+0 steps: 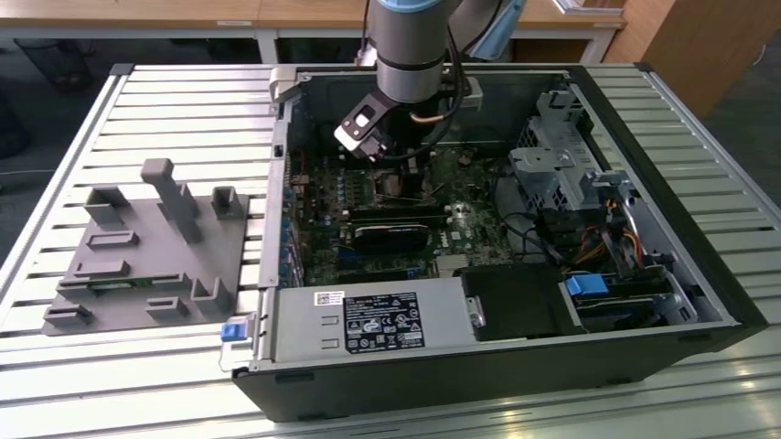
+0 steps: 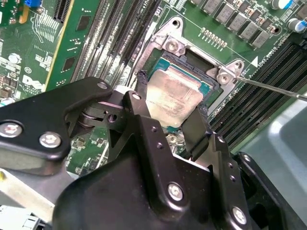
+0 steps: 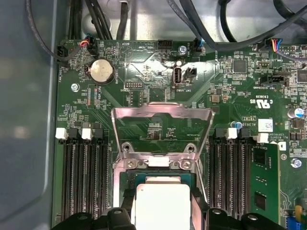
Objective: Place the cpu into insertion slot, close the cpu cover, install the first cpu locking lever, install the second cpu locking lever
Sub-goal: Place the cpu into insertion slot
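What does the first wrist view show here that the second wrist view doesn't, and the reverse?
First wrist view: the cpu cover standing open, a round coin battery, and dark cables along the board's edge.
Second wrist view: the black body of the gripper and a thin metal lever running off from a corner of the socket frame.
Both wrist views: the cpu gripped between the fingers at the insertion slot, with long memory slots alongside.

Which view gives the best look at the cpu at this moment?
The second wrist view: the cpu shows most of its metal top, held by the gripper over the insertion slot. The first wrist view cuts it off at the picture's edge. In the exterior view the arm stands in front of it.
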Robot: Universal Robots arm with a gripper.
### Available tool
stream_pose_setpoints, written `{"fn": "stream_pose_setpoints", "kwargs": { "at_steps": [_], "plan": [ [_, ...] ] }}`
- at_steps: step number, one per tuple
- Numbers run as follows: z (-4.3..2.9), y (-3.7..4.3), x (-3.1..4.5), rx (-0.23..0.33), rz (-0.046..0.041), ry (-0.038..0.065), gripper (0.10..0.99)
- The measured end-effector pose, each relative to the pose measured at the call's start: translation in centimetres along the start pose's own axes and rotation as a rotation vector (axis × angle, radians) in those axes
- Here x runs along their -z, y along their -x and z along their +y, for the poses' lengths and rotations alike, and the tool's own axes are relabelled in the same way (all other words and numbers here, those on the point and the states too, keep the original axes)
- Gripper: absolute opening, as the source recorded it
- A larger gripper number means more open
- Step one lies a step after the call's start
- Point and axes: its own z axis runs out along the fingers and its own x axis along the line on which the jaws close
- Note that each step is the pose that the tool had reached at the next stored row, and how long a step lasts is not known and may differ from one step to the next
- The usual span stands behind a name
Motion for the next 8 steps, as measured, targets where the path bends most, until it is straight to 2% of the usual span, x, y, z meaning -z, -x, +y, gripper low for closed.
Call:
{"fn": "stream_pose_setpoints", "kwargs": {
  "at_steps": [8],
  "plan": [
    [-0.02, -0.03, -0.21, 0.0, -0.0002, 0.0, 0.541]
  ]
}}
